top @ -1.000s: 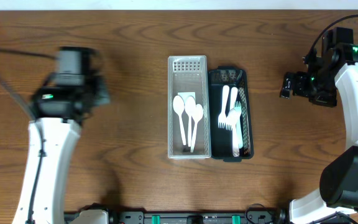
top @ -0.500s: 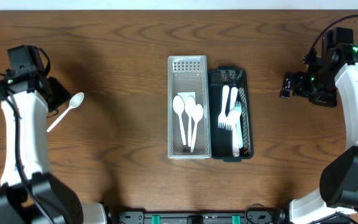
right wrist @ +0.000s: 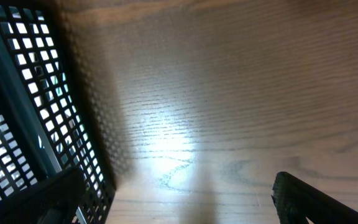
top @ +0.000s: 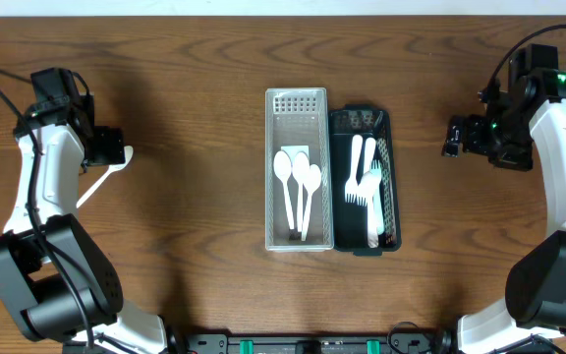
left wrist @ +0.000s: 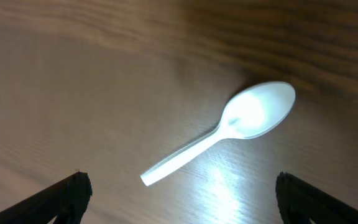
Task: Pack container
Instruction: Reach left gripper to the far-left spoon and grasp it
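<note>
A loose white plastic spoon (left wrist: 229, 132) lies on the wood at the far left, its handle (top: 88, 191) showing below my left gripper (top: 109, 149). That gripper (left wrist: 179, 196) hovers over the spoon with jaws wide open and nothing between them. A clear container (top: 273, 177) at centre holds three white spoons (top: 298, 182). Beside it a black mesh container (top: 388, 128) holds white forks (top: 365, 187). My right gripper (top: 452, 136) hangs open over bare wood to the right of the black container (right wrist: 17, 112), nothing in it (right wrist: 179, 199).
Cables run from both arms at the table's left and right edges. A white strip borders the far edge of the table.
The left arm swung out to the far left and now hangs over the loose spoon, its jaws opened wide. The right arm has not moved.
</note>
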Action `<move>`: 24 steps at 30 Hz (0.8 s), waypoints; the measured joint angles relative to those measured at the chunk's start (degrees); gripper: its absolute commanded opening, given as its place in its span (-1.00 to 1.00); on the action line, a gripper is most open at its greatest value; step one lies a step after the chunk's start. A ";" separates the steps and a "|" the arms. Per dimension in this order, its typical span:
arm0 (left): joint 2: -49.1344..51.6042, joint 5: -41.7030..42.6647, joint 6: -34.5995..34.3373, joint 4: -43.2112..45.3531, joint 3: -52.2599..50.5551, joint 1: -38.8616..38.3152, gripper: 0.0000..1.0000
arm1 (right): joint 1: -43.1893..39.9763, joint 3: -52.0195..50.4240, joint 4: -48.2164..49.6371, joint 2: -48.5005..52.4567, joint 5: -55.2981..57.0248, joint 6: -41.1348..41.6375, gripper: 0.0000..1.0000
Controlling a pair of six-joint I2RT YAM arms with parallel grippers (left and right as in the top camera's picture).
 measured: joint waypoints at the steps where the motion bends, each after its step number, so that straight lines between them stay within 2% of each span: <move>1: 0.26 0.24 2.91 0.76 0.00 0.00 0.95 | 0.00 0.00 -0.13 0.00 0.00 0.00 0.98; 8: 2.69 7.87 20.63 1.22 0.00 -0.02 0.95 | 0.00 0.00 -0.66 0.00 0.00 0.00 0.98; 13: 5.55 10.58 29.59 1.22 0.00 0.31 0.96 | 0.00 0.00 -0.68 0.00 0.00 -0.02 0.98; 24: 13.03 12.26 35.43 1.18 0.00 4.42 1.00 | 0.00 -0.02 -0.70 0.00 0.00 -0.02 0.99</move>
